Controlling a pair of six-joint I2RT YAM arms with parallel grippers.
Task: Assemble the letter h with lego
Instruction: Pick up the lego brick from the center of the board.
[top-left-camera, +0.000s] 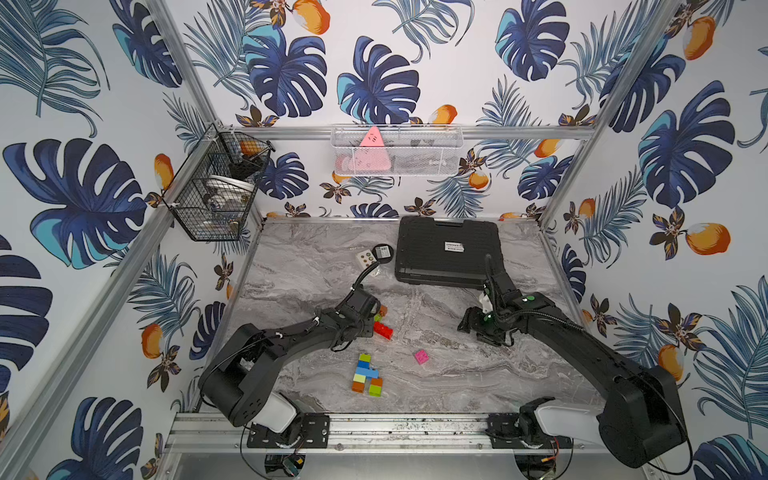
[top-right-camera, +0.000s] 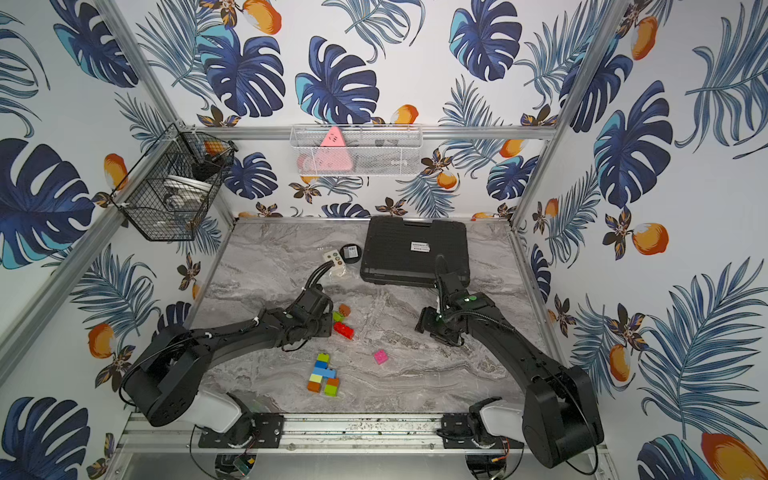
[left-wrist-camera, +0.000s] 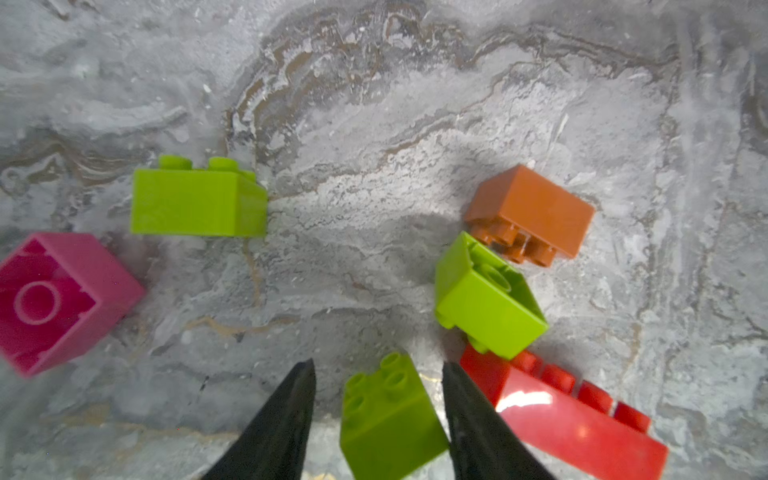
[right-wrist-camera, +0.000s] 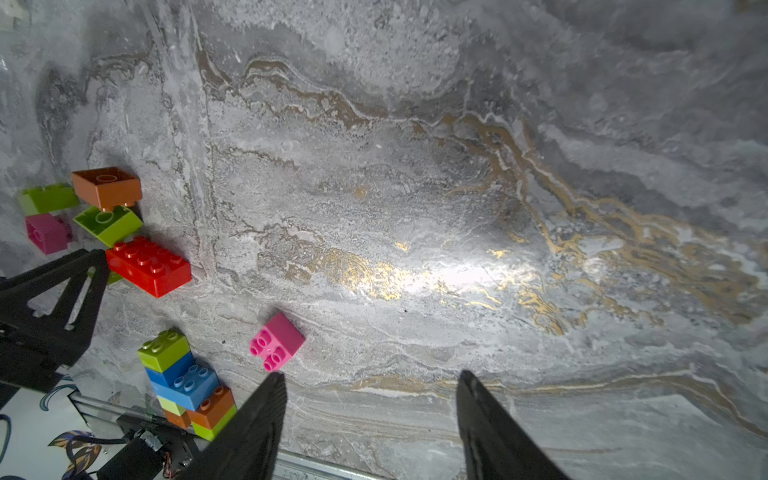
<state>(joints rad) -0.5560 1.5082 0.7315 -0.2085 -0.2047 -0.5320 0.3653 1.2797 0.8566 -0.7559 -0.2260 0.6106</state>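
Top views overlook the table; close wrist views share the red brick.

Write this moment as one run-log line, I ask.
left gripper: around lime brick, grip unclear | right gripper: open, empty | brick stack: untouched

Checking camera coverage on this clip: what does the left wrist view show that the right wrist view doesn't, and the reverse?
Only the left wrist view shows how a lime green brick stands between the jaws of the left gripper, with a gap on one side. Only the right wrist view shows the pink brick, the stacked multicoloured bricks, and the right gripper open with nothing between its jaws. Both show the red brick, the orange brick and the magenta brick.
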